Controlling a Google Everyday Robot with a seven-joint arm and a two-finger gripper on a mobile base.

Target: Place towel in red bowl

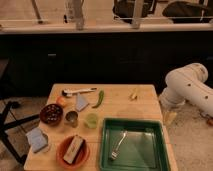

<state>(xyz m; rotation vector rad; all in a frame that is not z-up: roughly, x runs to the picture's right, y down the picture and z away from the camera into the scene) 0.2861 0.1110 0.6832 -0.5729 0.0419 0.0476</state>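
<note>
Camera view: we take the green tray (145, 150) on the wooden table (120, 107) as our landmark. Far left of the tray, near the table's front left corner, we see a light-blue folded cloth (38, 140). Behind that cloth and still well left of the tray sits a dark maroon bowl (51, 114), with an orange (61, 101) just behind it. The red bowl (62, 152) stands just left of the tray at the front edge, and a tan block (75, 148) lies in it. A metal cup (72, 118) stands left of the tray's back left corner. The towel (81, 102) lies behind and left of the tray, on the table and well apart from the red bowl. Behind it rests a white-handled tool (79, 91). A green cup (91, 120) stands just beside the tray's back left corner, and a green pepper (100, 98) lies behind it. Inside the tray lies a fork (118, 146). Behind the tray sits a small yellow item (134, 93). Right of the tray, off the table's edge, the white arm (187, 87) bends down to the gripper (169, 116), spread wide and holding nothing.
</note>
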